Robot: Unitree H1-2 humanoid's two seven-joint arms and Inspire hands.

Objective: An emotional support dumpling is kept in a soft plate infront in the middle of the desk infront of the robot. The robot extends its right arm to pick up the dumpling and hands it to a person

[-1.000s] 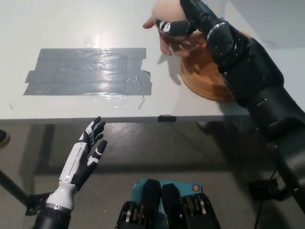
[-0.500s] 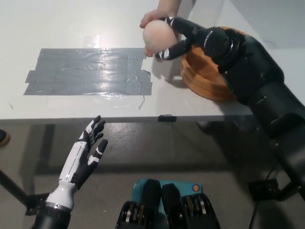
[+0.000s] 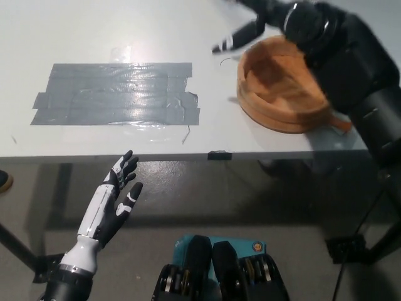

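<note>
Where right hand (image 3: pixel 254 28) hovers, soft plate (image 3: pixel 283 94) bare.

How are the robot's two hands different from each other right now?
The left hand is white with dark fingers; the right hand is black.
The left hand hangs below the desk edge at the lower left, resting; the right hand reaches out over the desk's far side, just beyond the orange soft plate.
The left hand is sharp; the right hand is blurred.
Both are open and hold nothing.
</note>
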